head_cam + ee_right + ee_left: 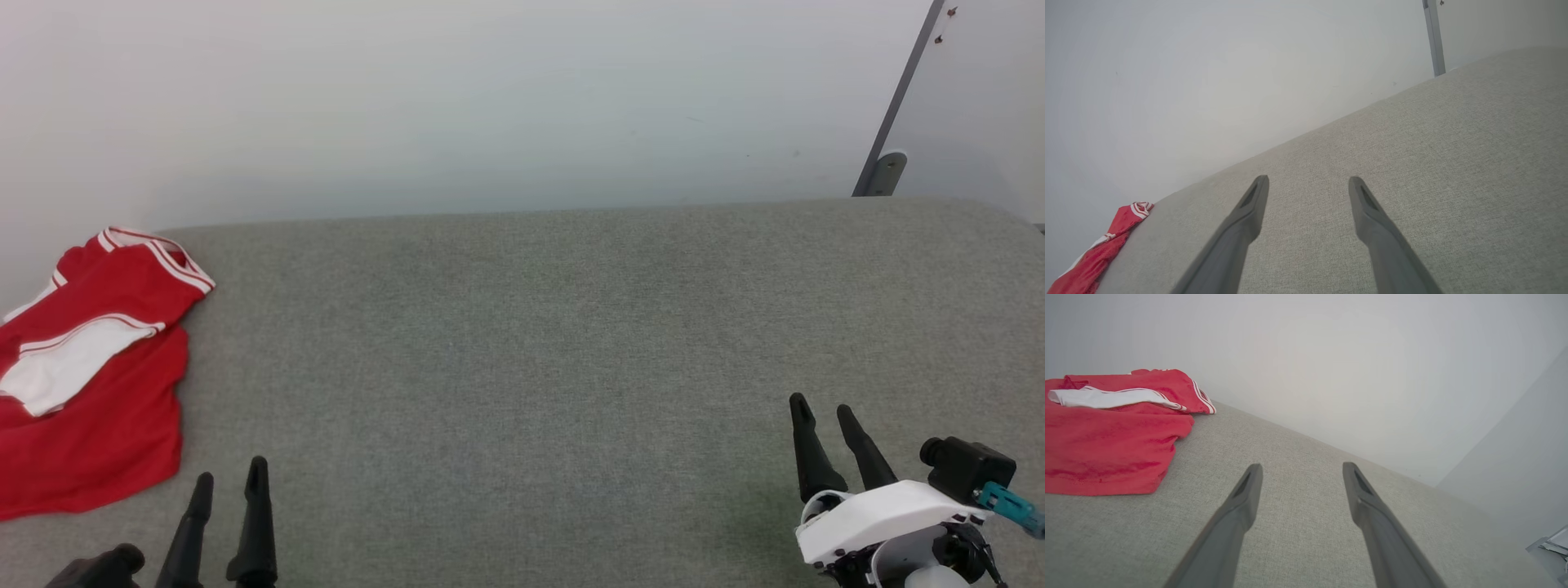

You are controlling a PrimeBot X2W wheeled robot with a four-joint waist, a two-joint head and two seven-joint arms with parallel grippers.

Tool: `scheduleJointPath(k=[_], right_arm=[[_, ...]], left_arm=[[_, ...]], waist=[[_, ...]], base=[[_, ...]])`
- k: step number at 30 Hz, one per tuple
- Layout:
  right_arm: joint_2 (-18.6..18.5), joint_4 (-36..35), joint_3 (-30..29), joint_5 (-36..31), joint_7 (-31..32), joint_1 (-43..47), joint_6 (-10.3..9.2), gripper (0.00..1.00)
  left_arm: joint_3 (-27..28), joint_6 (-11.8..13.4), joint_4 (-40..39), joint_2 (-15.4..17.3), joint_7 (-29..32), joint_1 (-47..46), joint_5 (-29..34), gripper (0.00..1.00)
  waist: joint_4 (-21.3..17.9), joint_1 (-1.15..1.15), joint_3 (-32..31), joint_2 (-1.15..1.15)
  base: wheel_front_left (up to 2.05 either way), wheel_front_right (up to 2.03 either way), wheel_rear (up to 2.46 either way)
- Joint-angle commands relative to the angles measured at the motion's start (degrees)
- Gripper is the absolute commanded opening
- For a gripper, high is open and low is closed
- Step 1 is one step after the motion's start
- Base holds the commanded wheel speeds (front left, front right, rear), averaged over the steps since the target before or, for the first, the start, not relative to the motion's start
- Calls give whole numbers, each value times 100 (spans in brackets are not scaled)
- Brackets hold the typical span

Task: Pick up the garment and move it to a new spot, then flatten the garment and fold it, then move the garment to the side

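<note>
– Garment [90, 384] lies bunched at far left of the table [522, 367], by the wall [490, 98]. Pincers?
– Left pincer [231, 471] and right pincer [821, 406]: both w/ jaws apart, empty, over bare table.
– So pick-up's the step, we reckon.
– Yep. We bring the left one in low, approx. side-on, pinch a thick fold, lift w/o dragging, then carry it toward centre.

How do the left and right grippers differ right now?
The left gripper sits close beside the red T-shirt; the right gripper is far across the grey fabric surface from it. In the head view the left gripper's fingers tilt slightly right; the right gripper's lean left. Shared: both have jaws open, holding nothing.
</note>
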Motion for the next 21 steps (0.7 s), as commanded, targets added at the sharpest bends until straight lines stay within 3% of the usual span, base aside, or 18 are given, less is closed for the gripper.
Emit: scheduleJointPath(k=[1, 21], right_arm=[[5, -15, 25, -149, -55, -124, -4, 100], [19, 22, 108, -1064, -261, -170, -5, 100]], left_arm=[[-5, -21, -76, 53, -57, 33, 173, 100], [-157, -43, -225, 235, -298, 197, 1019, 100]], waist=[[-6, 0, -3, 0], [-75, 0, -24, 0]], base=[[0, 0, 0], [0, 0, 0]])
